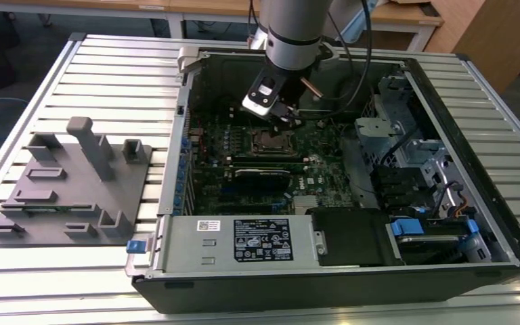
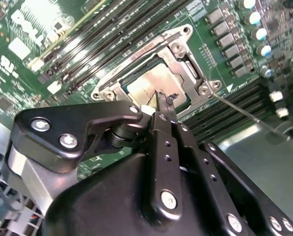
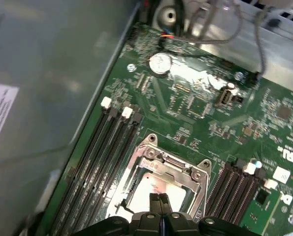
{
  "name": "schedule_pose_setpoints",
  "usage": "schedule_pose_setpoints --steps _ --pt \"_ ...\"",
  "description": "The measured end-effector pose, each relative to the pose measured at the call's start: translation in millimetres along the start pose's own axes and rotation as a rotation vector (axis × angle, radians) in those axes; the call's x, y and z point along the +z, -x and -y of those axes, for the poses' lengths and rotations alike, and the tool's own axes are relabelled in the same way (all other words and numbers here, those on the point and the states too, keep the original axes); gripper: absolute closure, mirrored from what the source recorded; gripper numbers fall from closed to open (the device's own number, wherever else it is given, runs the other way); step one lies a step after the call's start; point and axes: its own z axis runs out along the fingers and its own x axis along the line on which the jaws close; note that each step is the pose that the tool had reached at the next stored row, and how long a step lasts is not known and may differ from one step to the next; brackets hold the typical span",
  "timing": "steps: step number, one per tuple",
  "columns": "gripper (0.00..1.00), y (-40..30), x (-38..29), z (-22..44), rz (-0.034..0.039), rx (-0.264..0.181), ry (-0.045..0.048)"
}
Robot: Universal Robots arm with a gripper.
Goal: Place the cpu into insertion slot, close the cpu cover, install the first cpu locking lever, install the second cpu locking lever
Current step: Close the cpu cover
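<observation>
The cpu [image 2: 148,84] [image 3: 155,188], with its dull silver top, lies in the insertion slot [image 1: 269,140] on the green board. The cpu cover [image 2: 181,55] [image 3: 172,163], a shiny silver frame, lies flat around it, and the chip shows through its window. My gripper [image 2: 161,100] [image 3: 159,200] [image 1: 283,116] is shut with nothing between its black fingers. Its tips stand right over the chip's top, touching it or just above. A thin silver locking lever [image 2: 237,107] sticks out sideways from the socket's corner.
Long black memory slots [image 2: 117,35] [image 3: 98,162] flank the socket. The case walls [image 1: 177,135] close in the board. A power supply [image 1: 242,240] sits at the near edge and a drive cage [image 1: 395,128] on the exterior view's right. A grey fixture [image 1: 70,183] stands outside on the exterior view's left.
</observation>
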Motion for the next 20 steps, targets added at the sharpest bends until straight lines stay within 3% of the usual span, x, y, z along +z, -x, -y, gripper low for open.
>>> schedule_pose_setpoints --steps 20 --pt "0.90 0.0 0.9 0.0 -0.0020 -0.356 -0.0145"
